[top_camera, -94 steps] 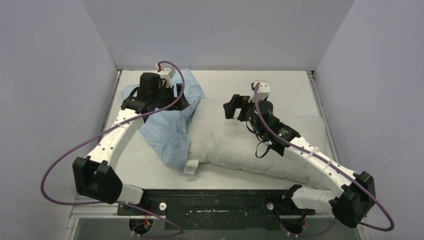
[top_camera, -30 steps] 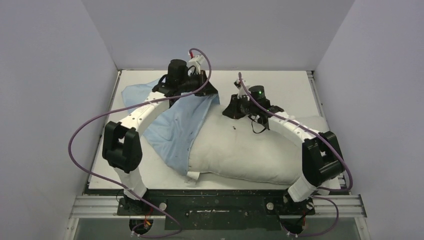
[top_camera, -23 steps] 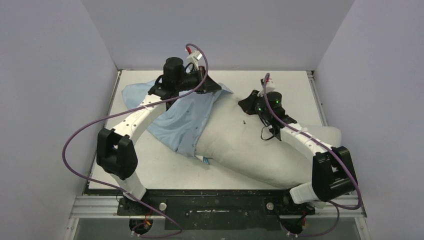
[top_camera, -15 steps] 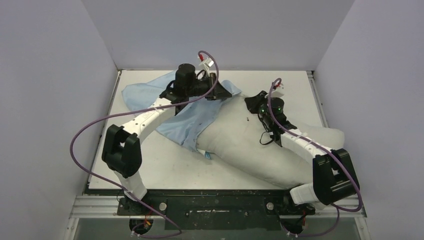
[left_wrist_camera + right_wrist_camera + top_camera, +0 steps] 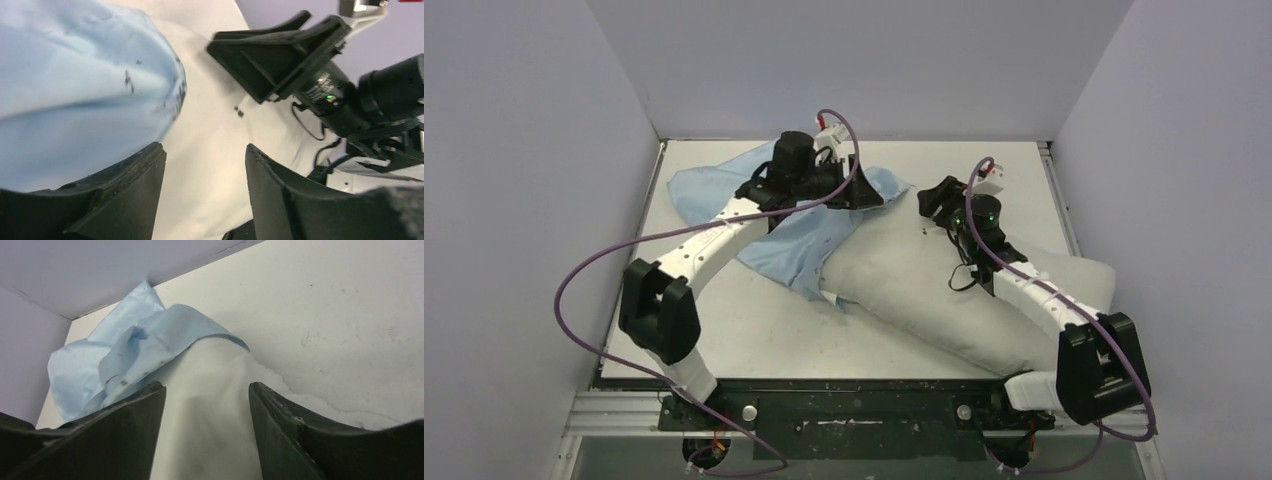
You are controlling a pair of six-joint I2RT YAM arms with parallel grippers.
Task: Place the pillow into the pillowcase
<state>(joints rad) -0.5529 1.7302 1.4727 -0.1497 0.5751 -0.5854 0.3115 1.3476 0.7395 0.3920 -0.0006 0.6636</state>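
The pillowcase point(image 5: 774, 235) is covering only the left end of the pillow point(image 5: 904, 280). It could be slipping off again, because nothing is holding it. Over that end, the left gripper point(image 5: 204, 148) is standing partly open, gripping nothing. Over the pillow's far edge, the right gripper point(image 5: 206, 385) is gaping too, empty. Left of the pillow, a purple cable point(image 5: 584, 280) is looping wide. The right arm point(image 5: 1034, 290) is lying across the pillow, blocking the case's way.

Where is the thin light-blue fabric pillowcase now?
In the top view, the pillowcase lies far left on the table, its edge over the plump off-white pillow's far end, under the left gripper.
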